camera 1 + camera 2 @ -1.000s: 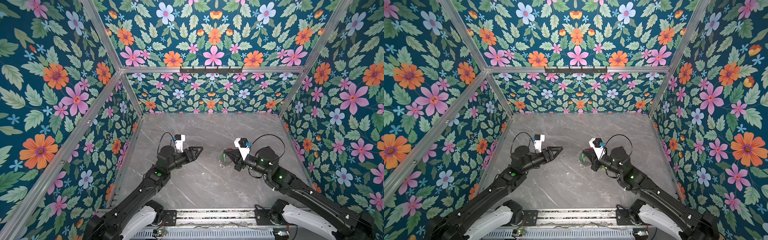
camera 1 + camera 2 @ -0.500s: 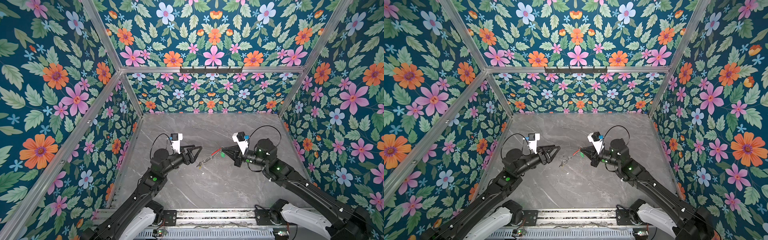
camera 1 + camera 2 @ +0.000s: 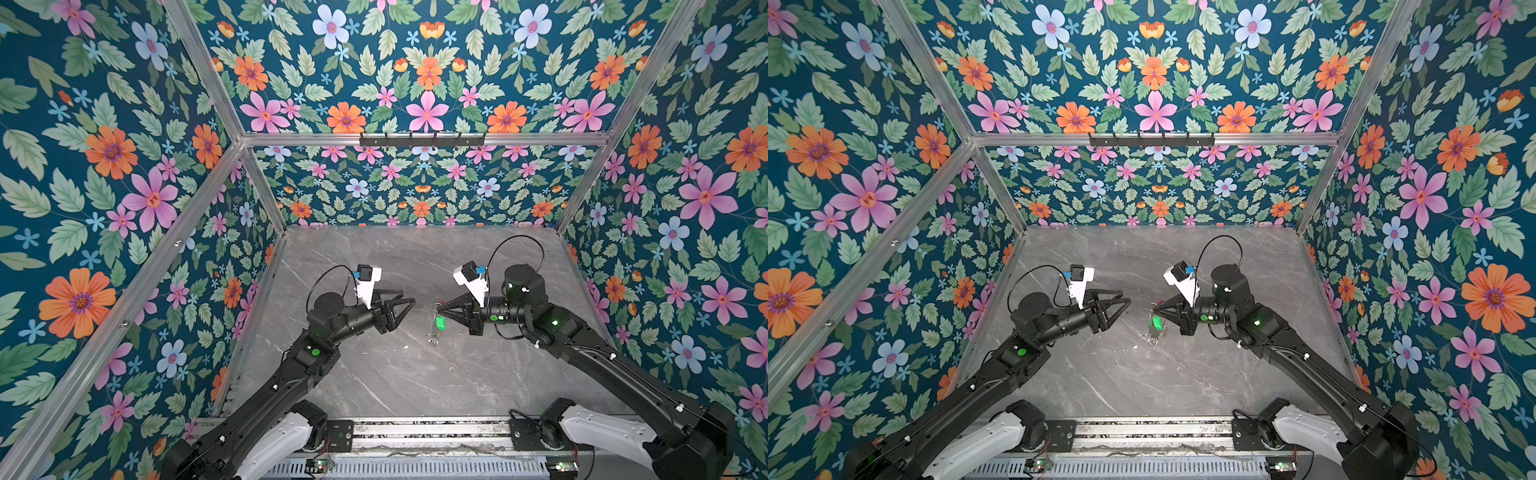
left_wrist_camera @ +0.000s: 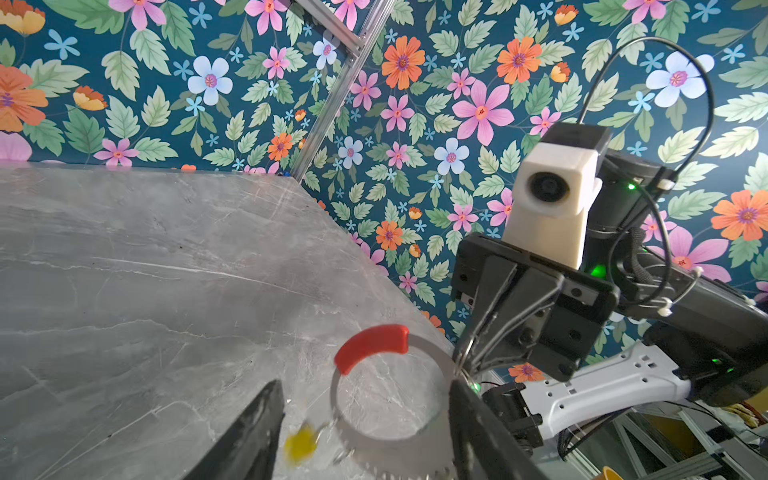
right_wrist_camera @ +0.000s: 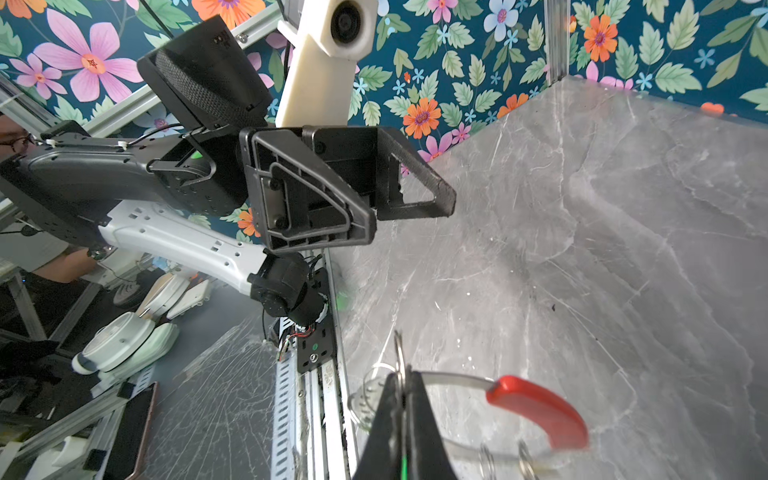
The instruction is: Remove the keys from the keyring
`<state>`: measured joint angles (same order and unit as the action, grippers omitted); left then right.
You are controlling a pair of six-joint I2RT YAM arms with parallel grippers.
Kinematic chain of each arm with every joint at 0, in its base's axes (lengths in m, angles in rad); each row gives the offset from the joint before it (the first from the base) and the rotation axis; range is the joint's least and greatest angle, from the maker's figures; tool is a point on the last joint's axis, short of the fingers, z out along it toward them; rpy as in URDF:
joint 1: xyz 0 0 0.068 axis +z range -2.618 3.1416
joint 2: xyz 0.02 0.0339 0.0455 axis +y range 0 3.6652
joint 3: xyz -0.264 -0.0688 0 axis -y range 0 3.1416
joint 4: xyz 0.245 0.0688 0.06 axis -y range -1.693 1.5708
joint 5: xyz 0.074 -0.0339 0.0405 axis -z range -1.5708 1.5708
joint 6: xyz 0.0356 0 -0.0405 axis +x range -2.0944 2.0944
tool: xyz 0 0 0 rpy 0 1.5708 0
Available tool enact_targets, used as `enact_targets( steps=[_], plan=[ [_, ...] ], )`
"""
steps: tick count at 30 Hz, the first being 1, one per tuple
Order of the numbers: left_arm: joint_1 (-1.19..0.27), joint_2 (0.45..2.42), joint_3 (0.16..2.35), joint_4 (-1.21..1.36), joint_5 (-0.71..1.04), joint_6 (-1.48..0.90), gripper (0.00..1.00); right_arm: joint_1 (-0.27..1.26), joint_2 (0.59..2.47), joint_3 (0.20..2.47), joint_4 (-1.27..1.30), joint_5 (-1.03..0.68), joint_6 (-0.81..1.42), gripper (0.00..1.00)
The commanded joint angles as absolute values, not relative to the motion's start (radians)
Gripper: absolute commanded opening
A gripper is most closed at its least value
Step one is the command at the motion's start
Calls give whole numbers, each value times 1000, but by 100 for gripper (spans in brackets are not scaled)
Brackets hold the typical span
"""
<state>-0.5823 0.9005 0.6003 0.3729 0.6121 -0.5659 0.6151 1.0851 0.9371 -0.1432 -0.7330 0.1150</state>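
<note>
Grey keyring (image 4: 434, 355): up off the surface (image 3: 374, 374), hanging from the right arm about mid-workspace. Red sleeve (image 4: 372, 343) shows clearly from the left wrist.
Right end effector (image 5: 401, 399): jaws fully closed, pinching the keyring's bare wire a little way along from the sleeve.
Left end effector (image 3: 401, 313): jaws well apart, nothing in them. Tips point at the keyring, but both top views show a clear gap.
Green tag (image 3: 439, 322): dangles straight down just under the right fingertips, with small metal bits below it.
Yellow tag (image 4: 300, 444): only a blurry blob by the hoop's low side, so it's probably swinging. Can't make out more.
Just changed: a second ago the bunch was tucked up against the right end effector. Half a second ago it was strung out slantwise toward the left arm, its low end near the left tips. Now it hangs plumb from the right side and the left arm has risen a little.
What that means: my read is the left side got no hold, or lost it. Both tags look still strung on the hoop and nothing lies loose on the surface, so no keys (image 3: 1153, 337) are off yet.
Next, I reckon: let the swing die down, then bring the left back in to pinch one tag while the right holds steady.
</note>
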Motion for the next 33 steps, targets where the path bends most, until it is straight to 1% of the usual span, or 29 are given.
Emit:
enact_targets(
  steps=[1, 5, 12, 17, 24, 28, 33],
  plan=[
    [-586, 950, 633, 438, 744, -543, 62, 616, 1103, 957, -209, -777, 112, 0],
    [-607, 1005, 635, 537, 846, -568, 58, 617, 1115, 957, -213, -810, 120, 0],
    [-676, 1038, 660, 474, 834, -488, 48, 617, 1114, 962, -217, -807, 126, 0],
    [-686, 1049, 664, 469, 830, -483, 35, 617, 1115, 961, -212, -807, 126, 0],
    [-694, 1063, 668, 481, 845, -482, 30, 617, 1103, 956, -195, -808, 133, 0],
    [-705, 1071, 663, 508, 866, -489, 22, 616, 1103, 959, -186, -804, 137, 0],
    [-706, 1066, 657, 528, 869, -498, 16, 617, 1106, 962, -184, -806, 138, 0]
  ],
)
